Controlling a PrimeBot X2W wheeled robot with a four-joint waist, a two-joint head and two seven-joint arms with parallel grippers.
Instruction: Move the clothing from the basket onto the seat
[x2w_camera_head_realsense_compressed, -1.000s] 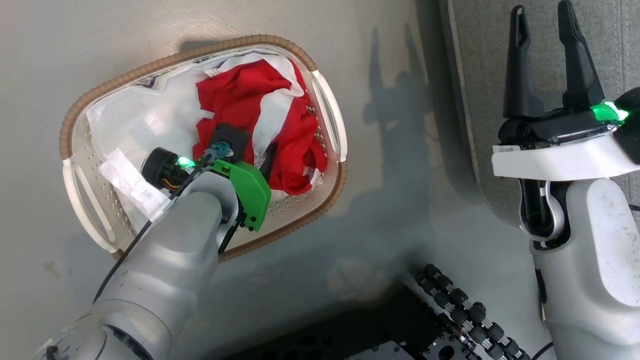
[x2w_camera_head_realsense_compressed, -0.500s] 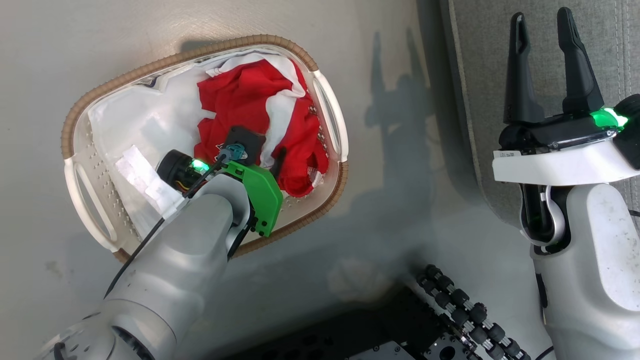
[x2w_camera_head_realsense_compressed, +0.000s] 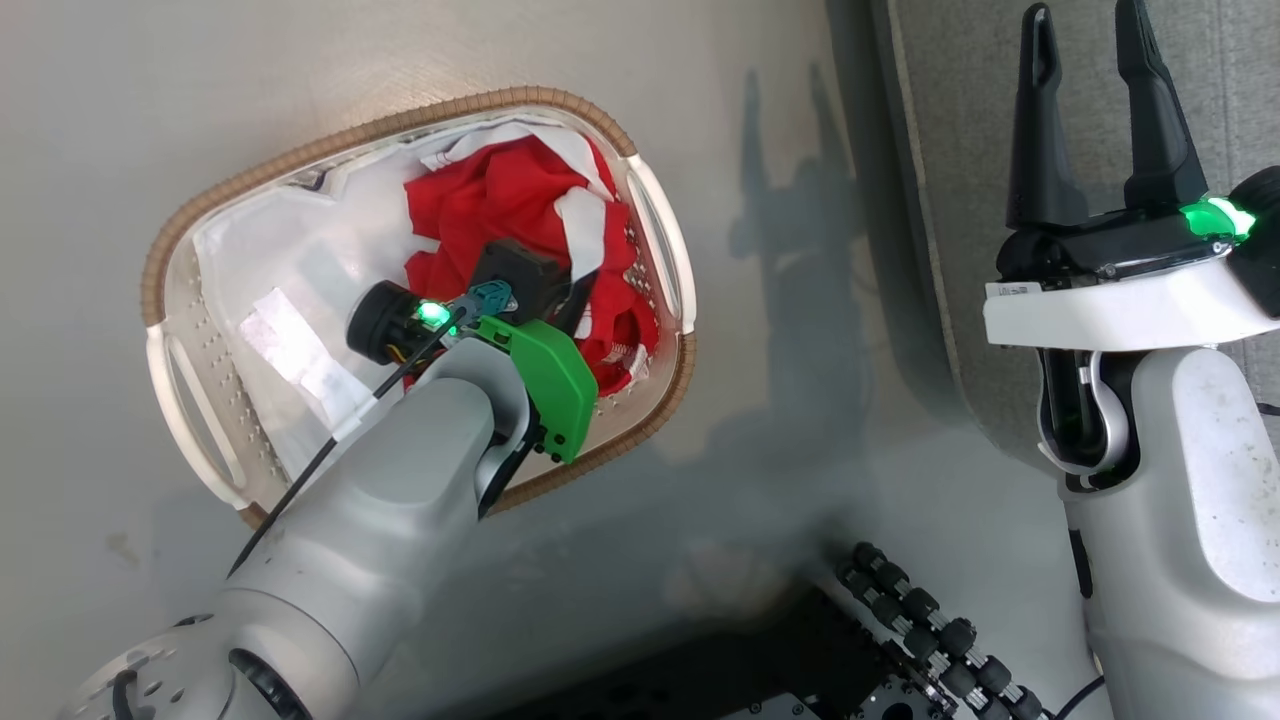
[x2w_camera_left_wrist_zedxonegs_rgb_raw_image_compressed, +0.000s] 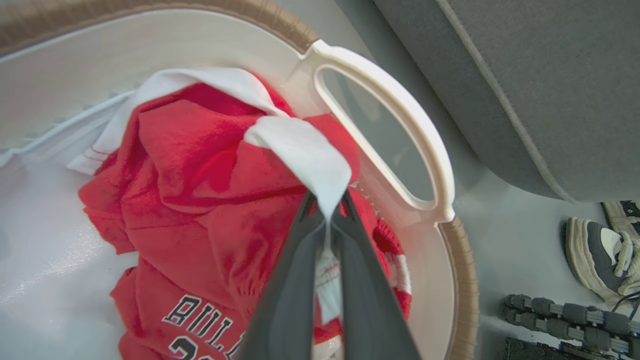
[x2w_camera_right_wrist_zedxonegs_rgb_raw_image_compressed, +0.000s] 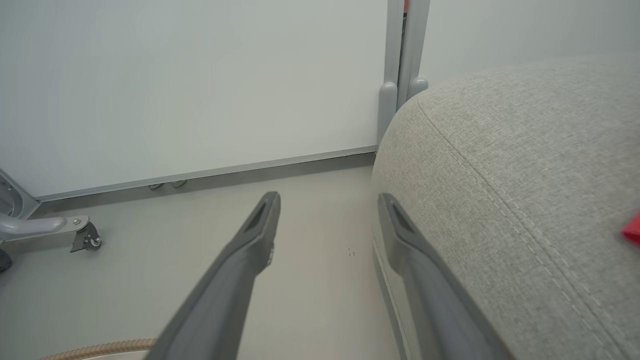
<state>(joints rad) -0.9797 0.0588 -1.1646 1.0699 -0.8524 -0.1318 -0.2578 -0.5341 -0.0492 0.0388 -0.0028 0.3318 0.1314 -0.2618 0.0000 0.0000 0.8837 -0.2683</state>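
Well, the left jaws are pinched shut on a white fold (x2w_camera_left_wrist_zedxonegs_rgb_raw_image_compressed: 305, 150) of the clothing (x2w_camera_left_wrist_zedxonegs_rgb_raw_image_compressed: 200, 165), which lies bunched in the end of the basket (x2w_camera_left_wrist_zedxonegs_rgb_raw_image_compressed: 280, 20) nearest the seat (x2w_camera_left_wrist_zedxonegs_rgb_raw_image_compressed: 525, 75). The seat sits just past that end's handle (x2w_camera_left_wrist_zedxonegs_rgb_raw_image_compressed: 400, 115), so I'd judge the carry must go up and across the handle. The right jaws stand open and empty by the seat's edge, well apart from the basket.
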